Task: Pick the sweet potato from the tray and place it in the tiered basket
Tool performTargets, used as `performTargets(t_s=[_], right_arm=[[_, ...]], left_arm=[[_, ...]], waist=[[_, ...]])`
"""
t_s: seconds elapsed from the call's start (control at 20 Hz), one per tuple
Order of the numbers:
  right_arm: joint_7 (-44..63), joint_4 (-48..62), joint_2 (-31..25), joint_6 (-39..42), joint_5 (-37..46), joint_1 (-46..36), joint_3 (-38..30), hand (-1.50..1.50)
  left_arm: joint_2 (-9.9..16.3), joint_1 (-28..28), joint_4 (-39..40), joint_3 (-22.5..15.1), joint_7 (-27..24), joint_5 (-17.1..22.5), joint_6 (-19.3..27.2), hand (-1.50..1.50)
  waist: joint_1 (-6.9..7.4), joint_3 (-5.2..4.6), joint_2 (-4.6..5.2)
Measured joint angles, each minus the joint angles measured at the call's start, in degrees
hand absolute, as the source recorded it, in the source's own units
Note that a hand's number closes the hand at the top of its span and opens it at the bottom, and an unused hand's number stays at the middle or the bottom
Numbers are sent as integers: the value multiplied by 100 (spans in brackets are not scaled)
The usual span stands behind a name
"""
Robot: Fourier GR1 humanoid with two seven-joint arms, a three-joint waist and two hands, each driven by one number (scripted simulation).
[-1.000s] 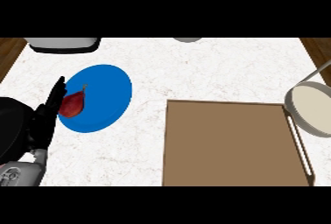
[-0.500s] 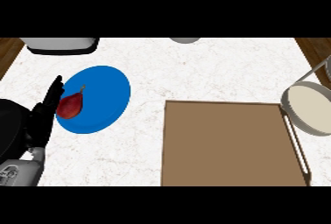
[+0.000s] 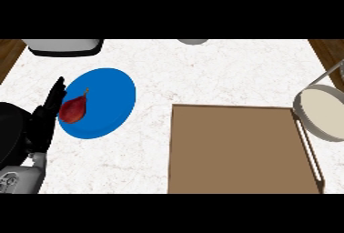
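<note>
Looking from the near edge outward, we find the brown tray [image 3: 238,150] at near right holding nothing we can see, while our left hand [image 3: 46,116] comes in at near left with its fingers extended toward the far side, touching or just beside a dark red, stemmed item, apparently a pear. Whether the thumb wraps it from behind we cannot tell, though the fingers read as straight rather than curled. That item lies on the left part of a blue plate [image 3: 107,98], not on the tray. We judge the pick of the sweet potato from the tray to be already done; the next move leaves the item on the plate and our left hand idle beside it. The tiered basket [image 3: 326,109] shows at the right edge as a pale round shelf with grey posts. Farther off, a grey-rimmed white object [image 3: 64,46] sits at far left and a small grey one [image 3: 193,41] at the far edge. Our right hand shows nowhere, and we can read no labels or writing.
</note>
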Motion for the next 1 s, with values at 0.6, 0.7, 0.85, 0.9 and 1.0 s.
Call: performTargets(t_s=[0.6,0.7,0.85,0.9,1.0], right_arm=[[535,-2650,232,175,323,801,87,-150],[652,-3252,385,347,277,965,-38,-150],[769,-4281,714,653,201,1373,-182,-150],[780,-4655,867,729,164,1575,-230,-150],[777,-5417,1086,987,31,1928,-343,-150]], left_arm=[[-81,41,26,111,12,-102,-41,0],[-78,82,23,131,39,-105,-47,0],[-63,156,-9,184,2,-101,-50,0],[-63,204,-1,200,-34,-99,-51,0],[-40,215,2,242,-32,-82,-74,0]], waist=[[-98,19,-13],[-133,19,-29],[-187,17,-51],[-209,16,-57],[-251,17,-65]])
